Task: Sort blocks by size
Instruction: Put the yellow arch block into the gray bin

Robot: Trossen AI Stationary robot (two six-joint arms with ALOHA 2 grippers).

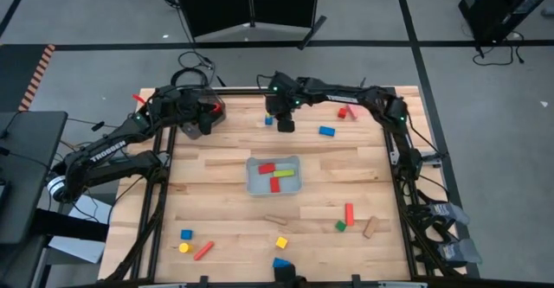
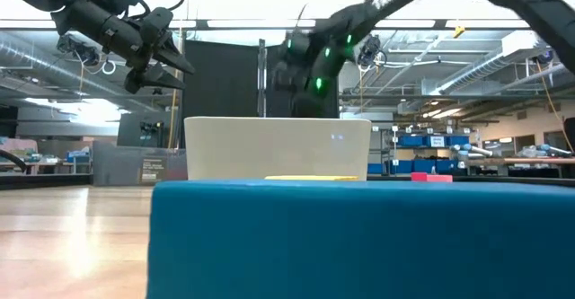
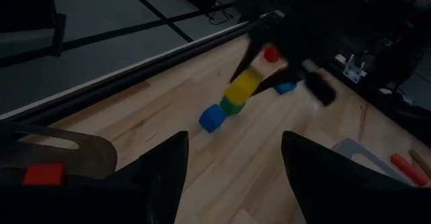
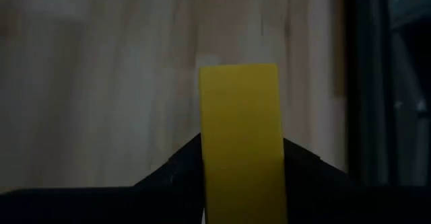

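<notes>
Left pincer [image 1: 204, 124]: positioned over the dark bowl [image 1: 210, 108] at the far left corner of the surface [image 1: 216, 193]. Its fingers [image 3: 161, 177] stand apart with nothing between them; released. In the left wrist view a red block [image 3: 43, 174] lies inside the bowl.

Near left of the surface: a blue cube [image 1: 186, 234], a yellow piece [image 1: 183, 247] and a red bar [image 1: 203, 251] lie close together.

Centre: a clear tray [image 1: 254, 184] holds a red bar [image 1: 267, 169], a yellow bar [image 1: 284, 174] and a second red bar [image 1: 275, 184]. Toward the near edge lie a plain wooden bar [image 1: 275, 220], a yellow cube [image 1: 281, 243] and a blue block [image 1: 280, 263]; the last fills the foreground of the low view.

Right pincer [image 1: 285, 124]: beyond the tray, near the far edge. It is clenched on a yellow bar [image 4: 242, 143], which stands between the two fingers [image 4: 172, 170] in the right wrist view. In the left wrist view a green block [image 3: 231, 106] and a blue cube [image 3: 212, 118] lie just beside the held bar.

Right of centre, far side: a blue block [image 1: 326, 131], then a red block [image 1: 351, 111] [image 1: 343, 113] with a pink piece touching it.

Near right: a red bar [image 1: 350, 213], a green cube [image 1: 340, 226] just beside it, and a plain wooden bar [image 1: 370, 227].
</notes>
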